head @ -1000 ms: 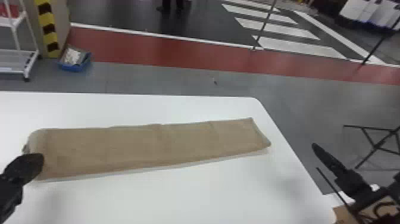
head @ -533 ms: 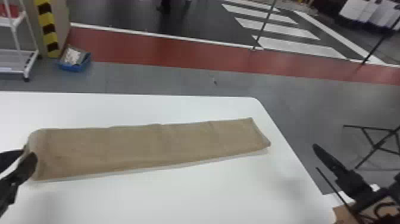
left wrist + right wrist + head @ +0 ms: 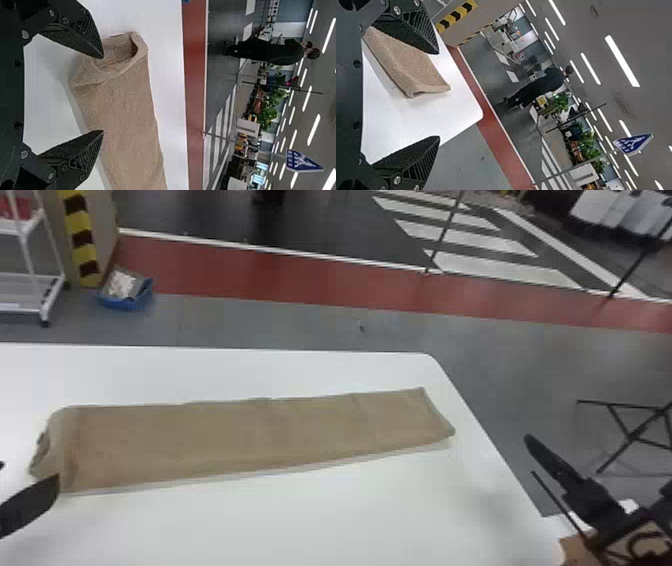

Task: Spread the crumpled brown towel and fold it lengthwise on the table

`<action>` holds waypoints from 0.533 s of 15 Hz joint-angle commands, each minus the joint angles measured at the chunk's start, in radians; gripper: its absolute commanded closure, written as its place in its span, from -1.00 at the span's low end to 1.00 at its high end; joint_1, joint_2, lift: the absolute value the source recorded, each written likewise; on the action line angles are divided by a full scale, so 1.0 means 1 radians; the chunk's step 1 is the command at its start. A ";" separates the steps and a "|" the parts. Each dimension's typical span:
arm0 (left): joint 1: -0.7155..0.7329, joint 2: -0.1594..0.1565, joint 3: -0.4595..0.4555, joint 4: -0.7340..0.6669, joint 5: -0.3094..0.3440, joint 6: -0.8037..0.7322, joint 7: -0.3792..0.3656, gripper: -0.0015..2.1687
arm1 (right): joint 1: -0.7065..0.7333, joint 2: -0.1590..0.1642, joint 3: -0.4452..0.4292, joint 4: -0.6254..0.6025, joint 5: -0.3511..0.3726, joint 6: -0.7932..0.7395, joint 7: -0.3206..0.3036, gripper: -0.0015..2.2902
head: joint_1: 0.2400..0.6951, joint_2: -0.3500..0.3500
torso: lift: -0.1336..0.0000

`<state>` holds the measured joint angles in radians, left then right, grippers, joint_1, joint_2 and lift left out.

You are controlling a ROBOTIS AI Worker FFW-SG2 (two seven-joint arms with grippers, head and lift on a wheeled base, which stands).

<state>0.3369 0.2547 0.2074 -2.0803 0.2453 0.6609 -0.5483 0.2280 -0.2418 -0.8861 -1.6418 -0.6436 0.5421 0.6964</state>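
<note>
The towel [image 3: 250, 435] lies on the table [image 3: 300, 515] in a long flat strip, its left end puffed into an open fold, with the left gripper [image 3: 30, 471] close by that end, its fingers wide apart, and the right gripper [image 3: 530, 455] beyond the table's right edge, fingers also apart.

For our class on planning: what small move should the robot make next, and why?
Probably the left pincer should pat down the left end of the towel: that end gapes, the rest lies in a fairly flat strip, and the open pincer is near it.
</note>
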 commanded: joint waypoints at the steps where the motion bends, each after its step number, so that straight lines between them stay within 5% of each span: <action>1: -0.045 -0.003 -0.028 0.055 -0.040 0.001 0.002 -0.97 | -0.001 0.004 0.009 -0.001 0.001 -0.003 0.000 -0.88 | 1.00 -1.00 | -0.87; 8: -0.184 -0.009 -0.112 0.247 -0.162 -0.079 -0.021 -0.97 | -0.003 -0.008 -0.011 0.013 0.001 -0.006 0.002 -0.88 | 1.00 -1.00 | -0.87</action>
<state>0.1651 0.2455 0.0977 -1.8530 0.0902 0.6088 -0.5559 0.2254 -0.2441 -0.8942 -1.6380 -0.6425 0.5404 0.6979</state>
